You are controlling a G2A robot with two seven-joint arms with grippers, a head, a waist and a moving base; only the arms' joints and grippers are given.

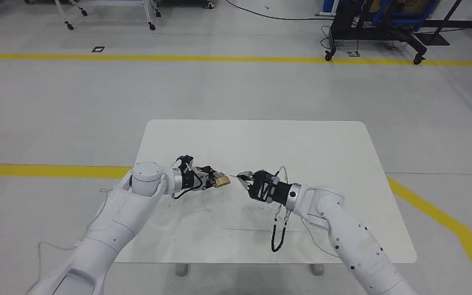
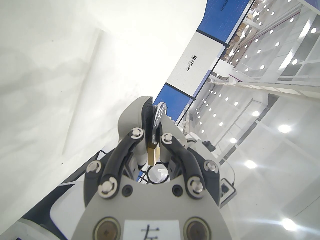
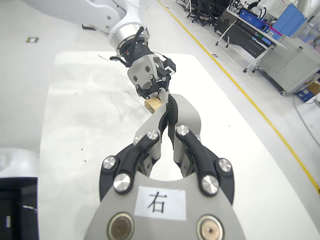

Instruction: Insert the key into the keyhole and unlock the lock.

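A brass padlock (image 1: 220, 180) hangs above the white table (image 1: 324, 147), near its front middle. My left gripper (image 1: 210, 179) is shut on it. In the left wrist view the silver shackle (image 2: 158, 116) sits between the pads and the brass body (image 2: 152, 154) lies nearer the wrist. My right gripper (image 1: 244, 178) faces it from the right, with its fingertips close to the lock. In the right wrist view the right gripper (image 3: 168, 102) is shut, tips almost touching the padlock (image 3: 153, 104). The key (image 1: 234, 177) shows as a thin sliver between the two grippers, mostly hidden by the pads.
A black cable (image 1: 279, 232) loops down from the right forearm over the table's front part. The table's front edge (image 1: 258, 262) lies close below both arms. Yellow floor lines (image 1: 221, 57) and wheeled frames (image 1: 376, 33) stand well behind the table.
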